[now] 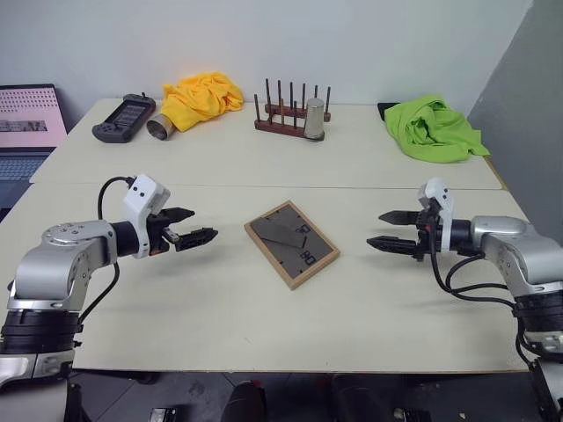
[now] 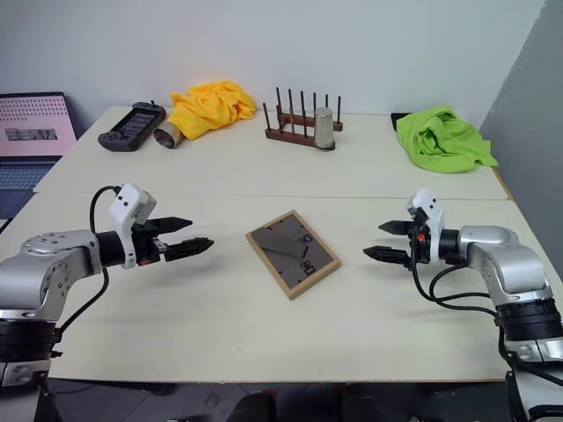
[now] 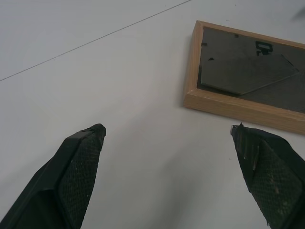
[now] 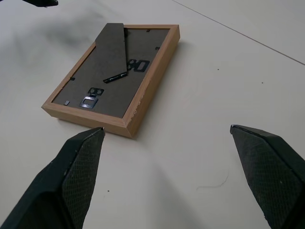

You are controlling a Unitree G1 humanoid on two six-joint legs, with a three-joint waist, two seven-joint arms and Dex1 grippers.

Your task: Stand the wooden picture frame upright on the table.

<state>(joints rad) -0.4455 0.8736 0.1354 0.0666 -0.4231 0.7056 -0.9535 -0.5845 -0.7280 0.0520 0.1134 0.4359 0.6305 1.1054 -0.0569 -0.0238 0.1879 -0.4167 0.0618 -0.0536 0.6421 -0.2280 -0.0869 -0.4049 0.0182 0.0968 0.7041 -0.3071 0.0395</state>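
The wooden picture frame (image 1: pixel 291 243) lies flat and face down in the middle of the cream table (image 1: pixel 264 316), its dark grey back panel and folded stand leg up. My left gripper (image 1: pixel 195 227) hovers open to the frame's left, pointing at it, a hand's width away. My right gripper (image 1: pixel 388 230) hovers open to the frame's right, also pointing at it. In the right wrist view the frame (image 4: pixel 114 71) lies just past the open fingers (image 4: pixel 78 176). In the left wrist view one end of the frame (image 3: pixel 243 81) shows beyond the fingers (image 3: pixel 76 176).
At the back stand a dark wooden peg rack (image 1: pixel 286 114) with a metal cup (image 1: pixel 314 119), a yellow cloth (image 1: pixel 201 97), a lying metal cup (image 1: pixel 161 128), a black handheld device (image 1: pixel 125 118) and a green cloth (image 1: pixel 433 130). A laptop (image 1: pixel 29 123) sits far left.
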